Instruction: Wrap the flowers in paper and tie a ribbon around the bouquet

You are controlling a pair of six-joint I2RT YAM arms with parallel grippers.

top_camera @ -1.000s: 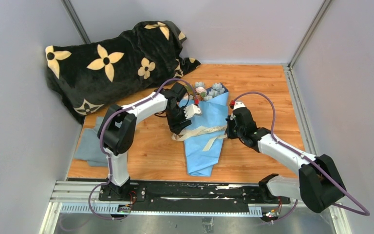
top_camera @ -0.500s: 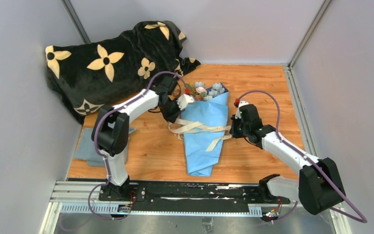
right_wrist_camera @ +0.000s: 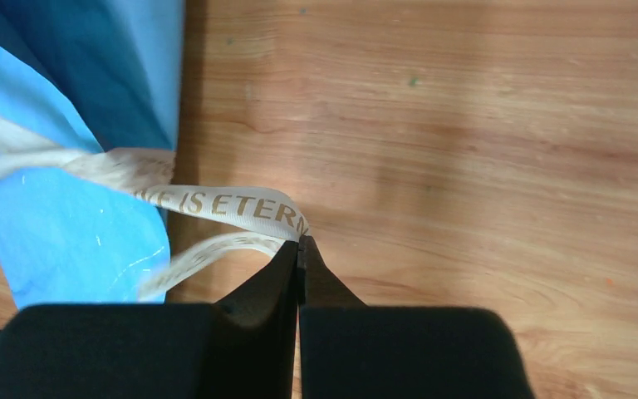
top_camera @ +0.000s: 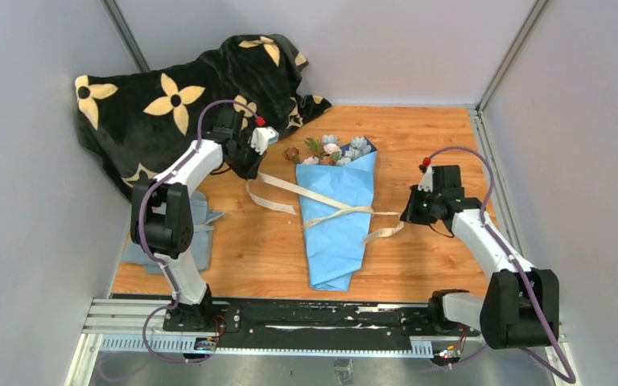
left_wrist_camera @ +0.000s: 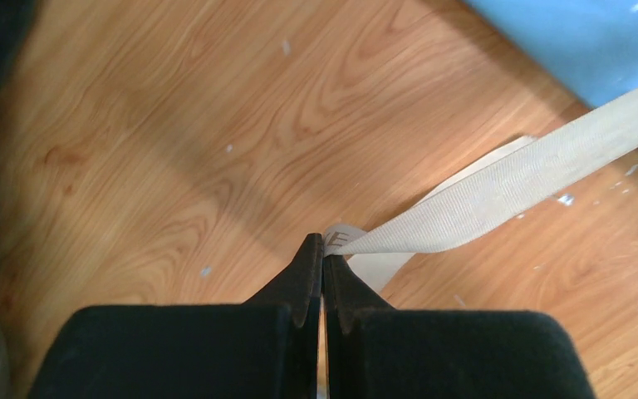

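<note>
- Flowers (top_camera: 334,150) in pale blue, pink and white poke out of the top of a blue paper (top_camera: 334,257) cone, in the middle of the top view.
- Together they make the bouquet (top_camera: 346,181). It lies flat on the wooden table (top_camera: 434,145), with its pointed end toward the bottom of the frame.
- A beige ribbon (top_camera: 322,199) goes across the paper near the middle of the cone.
- One end of the ribbon runs up and to the left of the frame, to the left claw (top_camera: 249,169).
- In the left wrist view, the left claw's two black fingers (left_wrist_camera: 299,283) are pressed together on that ribbon end, over bare wood.
- The other end runs to the right of the frame, to the right claw (top_camera: 406,217).
- In the right wrist view, the right claw is pinched tight on the ribbon too, near the edge of the paper. Gold letters show on the strip.
- A short loose bit of ribbon lies on the wood at the lower right of the cone.
- A black blanket (top_camera: 169,96) with cream flower prints is bunched up in the upper left corner.
- A grey-blue cloth (top_camera: 197,233) lies at the left edge of the table, partly under the left arm.
</note>
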